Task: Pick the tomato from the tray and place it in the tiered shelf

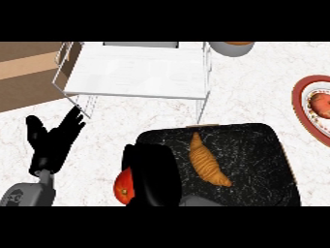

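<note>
A red tomato [123, 188] shows at the near left corner of the black tray [257, 155], mostly hidden by my right hand [152, 174]. That hand's fingers curl round the tomato from the right and from above. The white wire tiered shelf [139, 72] stands at the back, left of centre, its top level bare. My left hand [52, 143] rests open, fingers up, on the counter left of the tray and in front of the shelf.
A croissant [209, 164] lies on the tray just right of my right hand. A red-rimmed plate [301, 114] with an orange-red fruit [324, 104] sits at the right edge. A grey bowl [232, 48] stands right of the shelf, at the back. The counter's edge runs along the upper left.
</note>
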